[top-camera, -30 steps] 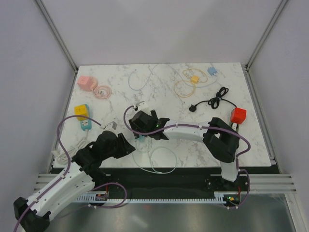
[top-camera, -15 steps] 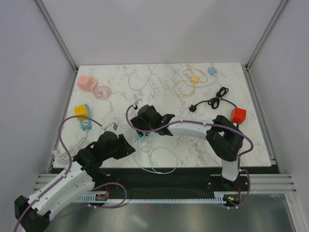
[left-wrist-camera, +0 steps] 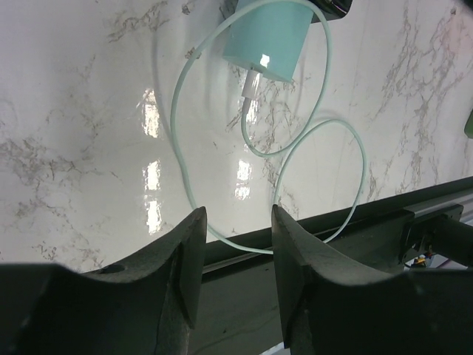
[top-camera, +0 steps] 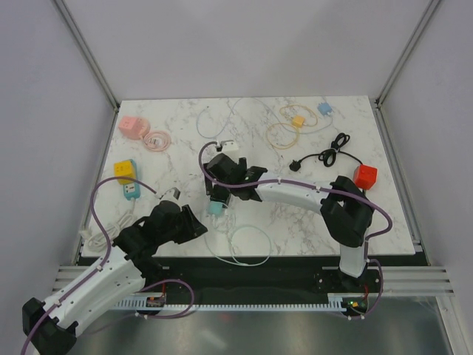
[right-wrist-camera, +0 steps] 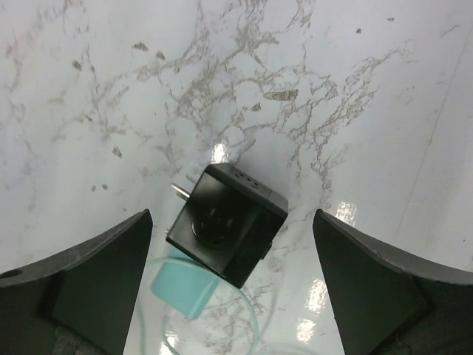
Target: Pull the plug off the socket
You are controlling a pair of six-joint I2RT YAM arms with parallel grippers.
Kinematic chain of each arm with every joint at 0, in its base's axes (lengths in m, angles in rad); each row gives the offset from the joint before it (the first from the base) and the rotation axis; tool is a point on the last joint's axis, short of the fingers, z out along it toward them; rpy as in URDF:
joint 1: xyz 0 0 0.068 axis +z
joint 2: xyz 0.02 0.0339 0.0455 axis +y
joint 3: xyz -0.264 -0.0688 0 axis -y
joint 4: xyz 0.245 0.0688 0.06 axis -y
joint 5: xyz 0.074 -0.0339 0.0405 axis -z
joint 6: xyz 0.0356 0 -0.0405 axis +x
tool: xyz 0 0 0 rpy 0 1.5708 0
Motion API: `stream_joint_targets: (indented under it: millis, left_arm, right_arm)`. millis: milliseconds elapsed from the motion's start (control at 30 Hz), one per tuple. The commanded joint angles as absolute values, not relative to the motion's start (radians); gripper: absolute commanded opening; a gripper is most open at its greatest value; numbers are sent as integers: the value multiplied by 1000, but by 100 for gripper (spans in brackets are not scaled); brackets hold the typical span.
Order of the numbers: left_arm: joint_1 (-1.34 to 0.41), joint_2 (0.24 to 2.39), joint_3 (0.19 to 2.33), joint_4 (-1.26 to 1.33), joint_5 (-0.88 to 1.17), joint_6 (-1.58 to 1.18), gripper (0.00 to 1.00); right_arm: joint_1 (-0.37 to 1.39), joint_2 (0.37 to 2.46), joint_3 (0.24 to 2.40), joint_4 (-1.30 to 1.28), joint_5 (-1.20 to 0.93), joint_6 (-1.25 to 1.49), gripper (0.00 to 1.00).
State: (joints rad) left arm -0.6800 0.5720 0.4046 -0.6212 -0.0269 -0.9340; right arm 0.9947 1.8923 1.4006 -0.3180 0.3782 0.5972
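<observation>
The right gripper (right-wrist-camera: 230, 222) hangs wide open and empty over the black cube socket (right-wrist-camera: 222, 244). The socket lies on the white marble surface (top-camera: 295, 140) with the teal block plug (left-wrist-camera: 270, 37) touching its side. The left gripper (left-wrist-camera: 236, 229), half open, holds nothing. Unless the cube is pinned, it will likely drag along with the plug. The looped teal cable (left-wrist-camera: 181, 148) in front of the left gripper could snag.

Nothing legible in any of the three views: no text, brand, number or sign. On the black socket cube (right-wrist-camera: 226, 233), a row of tiny marks near the upper edge, too small to read. The teal plug (left-wrist-camera: 267, 41) has a plain face, nothing readable
</observation>
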Motion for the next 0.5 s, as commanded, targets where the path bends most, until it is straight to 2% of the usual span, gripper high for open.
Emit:
stream_joint_targets:
  millis: [0,200,333,467]
  left_arm:
    - [-676,577,417,-600,-64,-968,49]
    - [-676,592,425,-603,-86,-994,52]
    - [-676,600,426,-601,-77,-1006,52]
    - [-676,600,426,-601,-83,-999,52]
  right_arm:
    - [996,1896,1480,-399,475,826,98]
    - [1012,1969,1587,-517,561,974,98]
    - [1025,2031,1681,-696,640,1097,98]
    - [1031,2060,1686,-701,641,1135,98]
